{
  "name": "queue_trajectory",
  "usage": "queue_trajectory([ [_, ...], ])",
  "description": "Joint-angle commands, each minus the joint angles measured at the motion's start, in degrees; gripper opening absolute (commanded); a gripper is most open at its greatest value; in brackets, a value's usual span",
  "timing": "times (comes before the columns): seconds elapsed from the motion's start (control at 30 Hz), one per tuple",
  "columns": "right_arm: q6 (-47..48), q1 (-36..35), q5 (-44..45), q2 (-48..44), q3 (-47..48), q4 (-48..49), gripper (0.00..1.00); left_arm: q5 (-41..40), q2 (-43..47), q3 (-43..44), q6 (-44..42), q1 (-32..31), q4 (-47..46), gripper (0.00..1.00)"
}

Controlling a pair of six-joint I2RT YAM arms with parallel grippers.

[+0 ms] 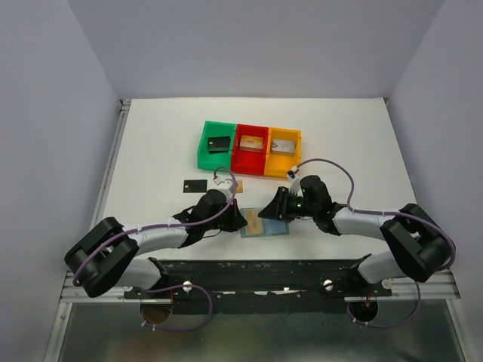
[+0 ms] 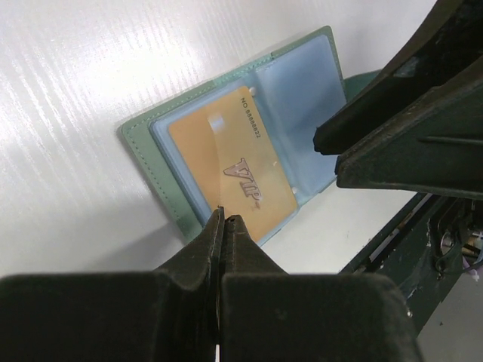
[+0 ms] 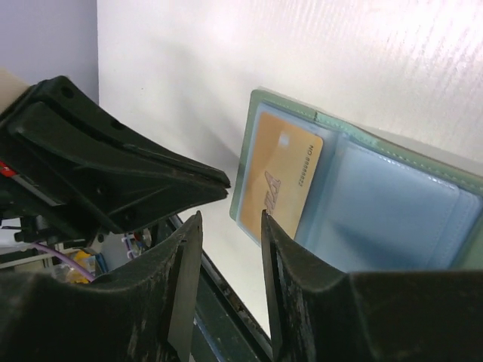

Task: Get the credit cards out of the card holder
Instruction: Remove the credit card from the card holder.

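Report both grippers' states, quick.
Left gripper: shut, at the golden card's edge, nothing visibly held.
Right gripper: open, holding nothing, by the card holder.

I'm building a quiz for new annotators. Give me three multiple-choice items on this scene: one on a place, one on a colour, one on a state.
1. Where does the open card holder lie?
A) in the green bin
B) in the red bin
C) on the white table

2. What colour is the card that shows in its pocket?
A) golden-tan
B) black
C) silvery-grey

3. How do the jaws of the left gripper stand?
A) wide apart
B) shut
C) out of view

Key:
1 C, the top view shows it flat on the table.
2 A, both wrist views show a golden-tan face.
3 B, the left wrist view shows no gap between them.
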State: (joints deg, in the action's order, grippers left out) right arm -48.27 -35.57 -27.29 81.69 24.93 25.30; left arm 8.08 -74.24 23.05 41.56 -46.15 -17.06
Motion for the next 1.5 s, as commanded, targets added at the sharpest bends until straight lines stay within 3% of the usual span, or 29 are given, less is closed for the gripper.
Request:
queue_trajectory([
  [0.0,3.7,-0.5,-0.9,0.8,3.2,-4.4,0.44,-0.8,-2.8,2.1,-0.9,-0.3,0.0,0.00],
  [0.37,2.8,-0.5,-4.3,8.7,4.0,-1.6,0.43,-0.5,-5.2,0.9,0.4,-0.2,-1.8,0.00],
  [1.2,3.2,-0.4,-1.0,7.4,2.4,-2.8,0.49,-1.9,-1.8,-1.6,1.2,-0.2,-1.2,0.00],
  [1.47,2.0,-0.5,-3.8,8.7,2.0,1.2,0.48,-1.8,-3.5,-1.6,1.3,-0.3,-1.8,0.00],
])
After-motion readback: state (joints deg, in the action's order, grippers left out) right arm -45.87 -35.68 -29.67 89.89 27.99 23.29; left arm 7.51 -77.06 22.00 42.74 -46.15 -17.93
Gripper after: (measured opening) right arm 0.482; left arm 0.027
